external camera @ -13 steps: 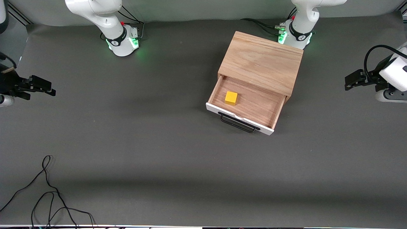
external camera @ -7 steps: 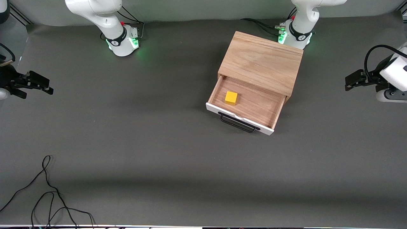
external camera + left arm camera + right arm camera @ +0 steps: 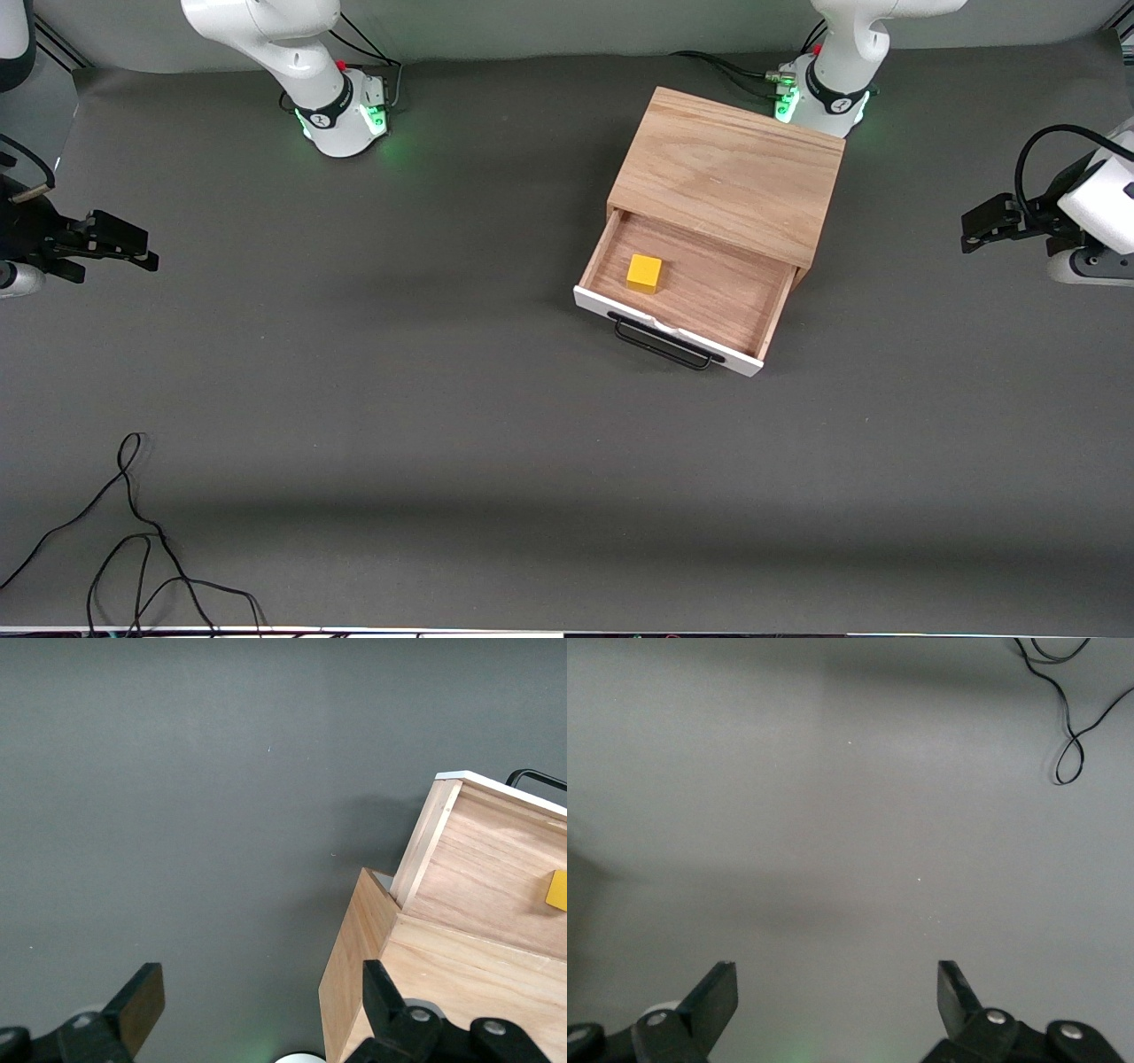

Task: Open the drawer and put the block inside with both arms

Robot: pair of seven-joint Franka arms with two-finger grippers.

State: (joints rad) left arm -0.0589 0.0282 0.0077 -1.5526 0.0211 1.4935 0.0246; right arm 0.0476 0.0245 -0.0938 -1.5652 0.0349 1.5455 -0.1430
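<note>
While the drawer [image 3: 687, 288] stands pulled out of the wooden box [image 3: 728, 173] with the block [image 3: 644, 272] resting on its wooden floor, toward the right arm's end of the compartment, only the right arm shows any change over the last second. The right gripper [image 3: 128, 248] sat slightly higher in the front view half a second ago and is now back roughly where it was a second ago, over bare table at the right arm's end, well apart from the box; its fingers [image 3: 713, 997] are spread wide and hold nothing. The left gripper [image 3: 979, 229] has not moved, parked over the table at the left arm's end, fingers [image 3: 142, 1001] likewise wide and empty. Drawer, block and black handle [image 3: 663, 346] are unchanged across all three front frames. Judgement: the placement looks complete; both arms appear retracted, and the small right-arm drift reads as settling, not a new approach. Loose cable [image 3: 133, 549] lies near the front camera, undisturbed.
</note>
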